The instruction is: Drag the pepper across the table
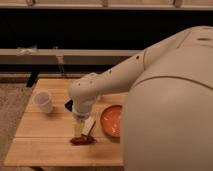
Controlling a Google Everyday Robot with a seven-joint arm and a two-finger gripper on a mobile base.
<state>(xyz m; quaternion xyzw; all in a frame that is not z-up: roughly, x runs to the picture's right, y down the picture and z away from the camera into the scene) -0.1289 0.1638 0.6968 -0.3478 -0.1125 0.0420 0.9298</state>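
A dark red pepper (82, 140) lies on the wooden table (40, 145) near its front edge, left of the robot's body. My gripper (84, 131) points straight down from the white arm (110, 80) and sits right over the pepper. How high its tips are, and whether it touches the pepper, is not clear.
A white cup (43, 101) stands at the table's left side. An orange plate (112, 120) lies just right of the gripper. A small dark part of the gripper shows beside the wrist. The robot's large white body (170, 110) covers the table's right part. A counter runs behind.
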